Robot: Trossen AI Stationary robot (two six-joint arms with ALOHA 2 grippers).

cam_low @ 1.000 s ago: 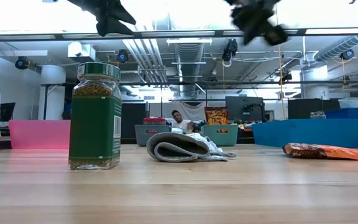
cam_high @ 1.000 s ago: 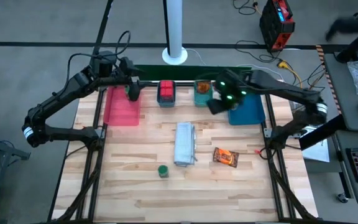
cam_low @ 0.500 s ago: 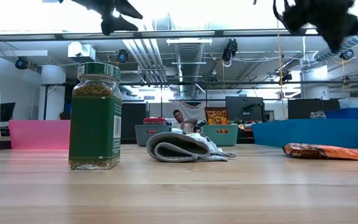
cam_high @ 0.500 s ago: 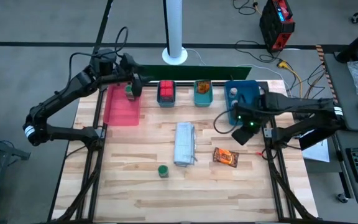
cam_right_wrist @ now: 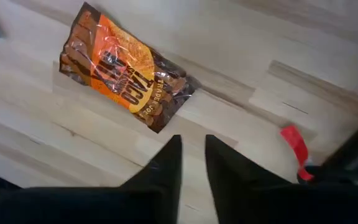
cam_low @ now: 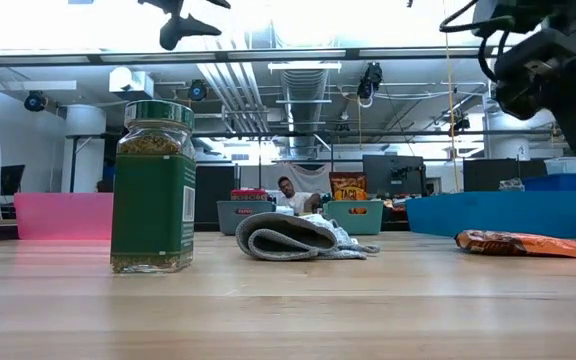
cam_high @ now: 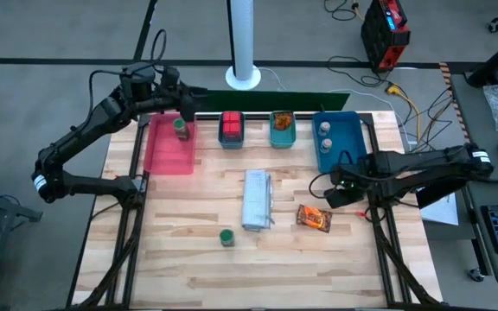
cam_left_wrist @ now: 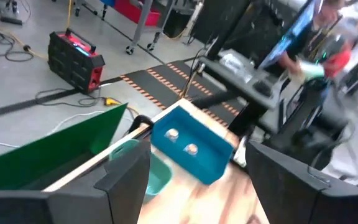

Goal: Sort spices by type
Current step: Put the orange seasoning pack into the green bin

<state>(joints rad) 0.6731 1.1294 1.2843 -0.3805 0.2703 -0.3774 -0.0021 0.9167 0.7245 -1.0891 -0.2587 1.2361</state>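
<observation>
A flat orange packet (cam_high: 314, 217) lies on the table at the right. My right gripper (cam_right_wrist: 191, 149) hangs a hand's width above the wood beside it, toward the right edge, pointing steeply down, open by a narrow gap with nothing in it. A green-lidded jar (cam_low: 153, 185) stands upright near the front edge. Another green-lidded jar (cam_high: 181, 128) stands in the pink tray (cam_high: 167, 154). My left gripper (cam_high: 187, 105) hovers high over that tray's far end, partly open and holding nothing. Red boxes (cam_high: 231, 126) fill a grey tray. Two pale-lidded jars (cam_high: 324, 136) stand in the blue tray (cam_high: 346, 149).
A long grey-white folded bundle (cam_high: 257, 199) lies mid-table between the packet and the front jar. A teal tray (cam_high: 283, 130) with orange packets stands between the grey and blue trays. A small red mark (cam_right_wrist: 296, 144) sits on the wood by my right gripper.
My right gripper has swung from above the teal and blue trays toward the near and right edges and has come down, ending beside the orange packet. My left gripper has risen a little above the pink tray and rolled about its own line.
</observation>
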